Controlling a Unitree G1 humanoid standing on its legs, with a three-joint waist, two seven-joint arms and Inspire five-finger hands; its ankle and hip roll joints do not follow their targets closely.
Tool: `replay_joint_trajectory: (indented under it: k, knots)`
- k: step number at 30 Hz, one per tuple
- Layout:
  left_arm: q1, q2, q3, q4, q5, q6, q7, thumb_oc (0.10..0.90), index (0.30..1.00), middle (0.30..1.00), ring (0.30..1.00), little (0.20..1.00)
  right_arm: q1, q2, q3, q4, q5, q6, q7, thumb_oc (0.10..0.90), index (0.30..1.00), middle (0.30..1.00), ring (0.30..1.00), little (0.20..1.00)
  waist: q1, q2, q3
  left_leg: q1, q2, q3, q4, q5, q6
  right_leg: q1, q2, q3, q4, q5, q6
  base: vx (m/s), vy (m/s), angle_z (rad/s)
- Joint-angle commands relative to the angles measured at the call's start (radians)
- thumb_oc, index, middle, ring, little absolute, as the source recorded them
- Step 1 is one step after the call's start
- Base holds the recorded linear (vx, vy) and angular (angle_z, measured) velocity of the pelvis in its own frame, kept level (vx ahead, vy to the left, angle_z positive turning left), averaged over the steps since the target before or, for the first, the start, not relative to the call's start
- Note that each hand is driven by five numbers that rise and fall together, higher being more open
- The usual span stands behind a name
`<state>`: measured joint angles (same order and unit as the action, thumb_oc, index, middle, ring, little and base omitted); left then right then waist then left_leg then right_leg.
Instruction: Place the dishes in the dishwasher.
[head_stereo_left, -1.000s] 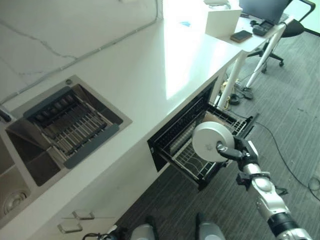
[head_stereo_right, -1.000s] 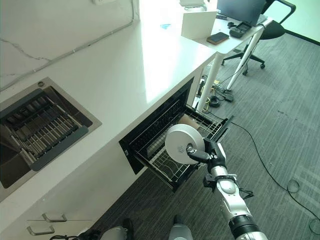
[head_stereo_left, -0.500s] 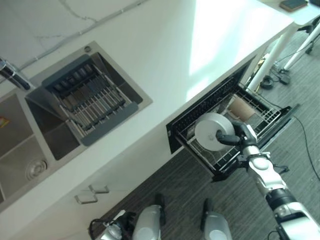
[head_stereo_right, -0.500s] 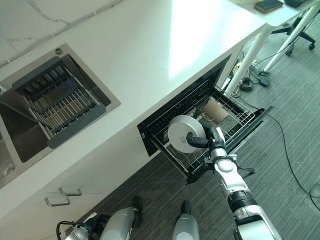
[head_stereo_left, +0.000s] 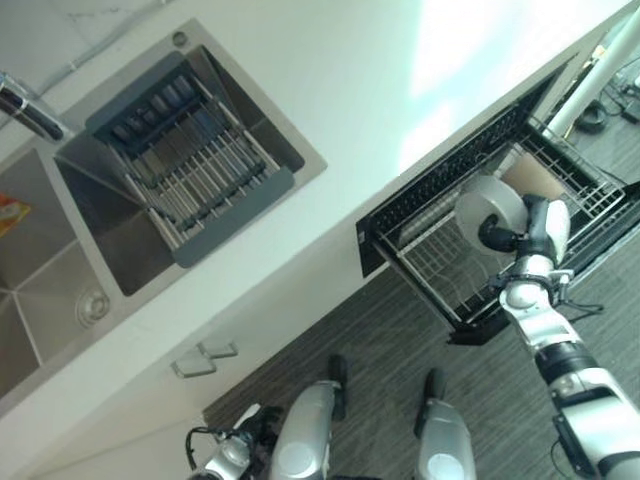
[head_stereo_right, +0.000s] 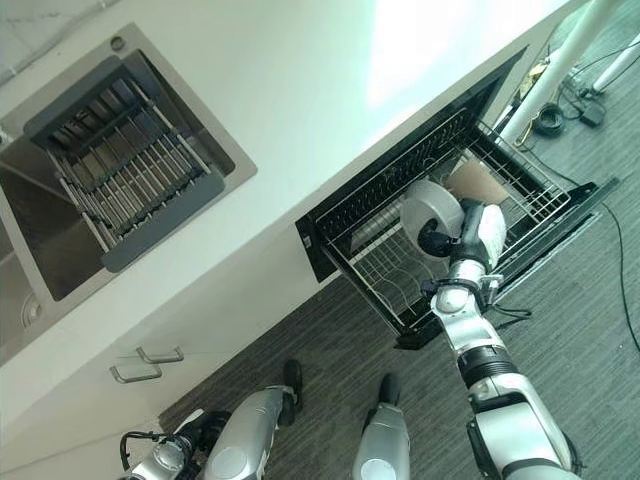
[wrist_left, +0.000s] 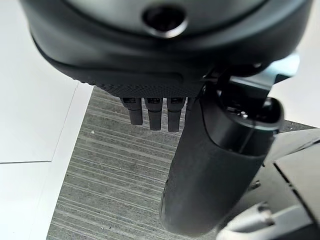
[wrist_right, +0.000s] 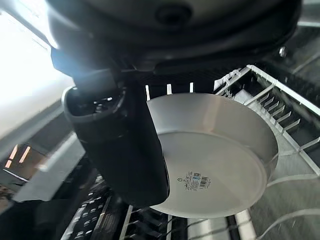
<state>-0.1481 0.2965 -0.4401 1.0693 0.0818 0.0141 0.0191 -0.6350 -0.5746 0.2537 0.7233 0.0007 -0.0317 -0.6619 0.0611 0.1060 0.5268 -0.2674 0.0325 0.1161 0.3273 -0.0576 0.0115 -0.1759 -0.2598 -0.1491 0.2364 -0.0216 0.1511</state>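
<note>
A white plate (head_stereo_left: 489, 204) stands on edge over the pulled-out dishwasher rack (head_stereo_left: 432, 268), its underside toward me. My right hand (head_stereo_left: 541, 228) is shut on the plate, with the thumb (wrist_right: 125, 150) across its base and the fingers behind it. In the right wrist view the plate (wrist_right: 220, 145) hangs just above the rack's wire tines (wrist_right: 280, 116). A brown cup (head_stereo_right: 478, 182) lies in the rack close behind the plate. My left hand (wrist_left: 215, 150) hangs over grey carpet, fingers (wrist_left: 152, 114) straight, holding nothing.
The white counter (head_stereo_left: 340, 90) runs above the open dishwasher. A steel sink (head_stereo_left: 60, 250) holds a grey draining rack (head_stereo_left: 190, 160), with a faucet (head_stereo_left: 22, 105) beside it. A white table leg (head_stereo_left: 590, 80) stands past the rack. Drawer handles (head_stereo_right: 145, 362) sit under the sink.
The camera has swung over the sink. My right hand has carried the plate down from above the middle of the rack to beside the brown cup.
</note>
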Motion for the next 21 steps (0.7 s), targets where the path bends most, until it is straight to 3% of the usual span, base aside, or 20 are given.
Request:
replay_joint_trajectory:
  k: [1, 3, 7, 14, 21]
  knots:
    - [0.027, 0.035, -0.038, 0.0, -0.042, -0.011, 0.018, 0.8, 0.9, 0.9, 0.9, 0.9, -0.142, -0.104, 0.015, -0.009, -0.073, -0.078, -0.177, 0.4, 0.3, 0.3, 0.3, 0.3, 0.014, -0.005, -0.054, 0.061, 0.03, -0.094, -0.027, -0.114, -0.042, -0.011, 0.016, 0.015, 0.064, -0.097, -0.02, -0.1, 0.021, 0.07]
    - [0.014, 0.031, -0.045, 0.004, -0.072, -0.025, 0.027, 0.8, 0.9, 0.9, 0.9, 0.9, -0.178, -0.12, 0.025, 0.028, -0.091, -0.081, -0.227, 0.4, 0.3, 0.3, 0.3, 0.3, 0.019, 0.009, -0.032, 0.033, 0.027, -0.096, -0.027, -0.101, -0.039, -0.036, 0.018, 0.011, 0.064, -0.092, -0.024, -0.13, 0.036, 0.03]
    - [0.005, 0.029, -0.038, -0.012, -0.094, -0.039, 0.041, 0.8, 0.9, 0.9, 0.9, 0.9, -0.205, -0.132, 0.045, 0.039, -0.122, -0.076, -0.229, 0.4, 0.3, 0.3, 0.3, 0.3, 0.025, 0.021, -0.007, 0.006, 0.023, -0.096, -0.027, -0.087, -0.032, -0.064, 0.02, 0.002, 0.064, -0.08, -0.031, -0.08, 0.031, -0.01]
    - [-0.02, 0.03, -0.053, -0.049, -0.106, -0.039, 0.072, 0.8, 0.9, 0.9, 0.9, 0.9, -0.222, -0.111, 0.109, 0.061, -0.171, -0.08, -0.226, 0.4, 0.3, 0.3, 0.3, 0.3, 0.04, 0.02, -0.007, -0.048, 0.02, -0.089, -0.027, -0.068, -0.015, -0.122, 0.023, -0.011, 0.093, -0.079, -0.049, -0.03, 0.005, -0.01]
    - [-0.026, 0.028, -0.068, -0.079, -0.147, -0.05, 0.093, 0.8, 0.9, 0.9, 0.9, 0.9, -0.251, -0.099, 0.173, 0.075, -0.259, -0.068, -0.295, 0.4, 0.3, 0.3, 0.3, 0.3, 0.054, 0.025, -0.007, -0.113, 0.012, -0.085, -0.027, -0.046, -0.003, -0.21, 0.022, -0.008, 0.155, -0.091, -0.056, -0.04, 0.013, 0.01]
